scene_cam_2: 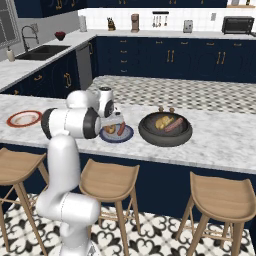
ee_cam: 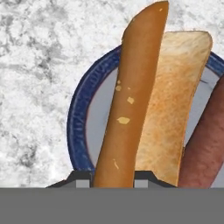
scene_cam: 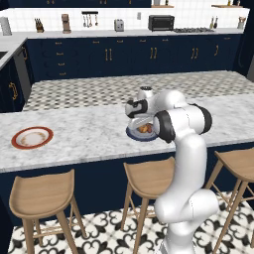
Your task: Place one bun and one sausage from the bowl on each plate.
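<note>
- the long bun [ee_cam: 131, 100], brown on its crust and pale on its side, is at the dark blue plate [ee_cam: 81, 118], and i can't tell if it rests there or hangs just above.
- the tool [ee_cam: 113, 181] is closed on the near end of that bun, with a dark tip on each side.
- a red sausage [ee_cam: 205, 144] lies on the same plate, right beside the bun.
- i think the job now is to let the bun down. the tool should go low first, then open slowly so the bun does not roll off or push the sausage.
- the black bowl [scene_cam_2: 165, 139] sits close by on the table [scene_cam: 89, 129], with one more bun [scene_cam_2: 162, 121] and sausage [scene_cam_2: 173, 125] inside.
- the red-rimmed plate [scene_cam: 32, 138] is far along the table and has no food yet, so it looks like the next stop.
</note>
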Robot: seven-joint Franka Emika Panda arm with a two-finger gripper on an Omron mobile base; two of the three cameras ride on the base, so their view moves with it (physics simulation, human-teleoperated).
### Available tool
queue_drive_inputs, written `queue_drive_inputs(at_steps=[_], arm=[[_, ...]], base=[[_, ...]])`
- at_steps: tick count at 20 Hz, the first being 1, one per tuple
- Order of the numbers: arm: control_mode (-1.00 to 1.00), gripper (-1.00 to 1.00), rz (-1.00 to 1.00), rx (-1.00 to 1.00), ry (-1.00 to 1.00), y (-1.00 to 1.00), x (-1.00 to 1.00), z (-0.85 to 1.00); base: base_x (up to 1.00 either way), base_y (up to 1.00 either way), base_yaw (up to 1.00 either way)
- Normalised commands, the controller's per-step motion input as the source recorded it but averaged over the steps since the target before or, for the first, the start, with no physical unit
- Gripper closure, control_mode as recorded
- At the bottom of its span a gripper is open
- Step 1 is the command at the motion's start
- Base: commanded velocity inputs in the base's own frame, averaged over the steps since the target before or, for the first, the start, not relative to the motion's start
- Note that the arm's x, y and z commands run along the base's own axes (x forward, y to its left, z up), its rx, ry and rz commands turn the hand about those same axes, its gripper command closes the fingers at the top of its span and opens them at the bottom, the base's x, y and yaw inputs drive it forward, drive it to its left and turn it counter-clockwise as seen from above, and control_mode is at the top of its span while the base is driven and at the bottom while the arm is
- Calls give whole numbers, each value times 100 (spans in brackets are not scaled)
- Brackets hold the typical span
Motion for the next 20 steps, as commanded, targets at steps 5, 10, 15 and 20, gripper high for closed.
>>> queue_drive_inputs(at_steps=[5, 10, 15, 20], arm=[[-100, 100, 0, 0, 0, 0, 32, -19], [-100, 100, 0, 0, -1, 0, 16, -32], [-100, 100, 0, 0, -2, 0, 4, -18], [-100, -100, 0, 0, 0, 0, 0, 0]], base=[[0, 0, 0], [0, 0, 0], [0, 0, 0], [0, 0, 0]])
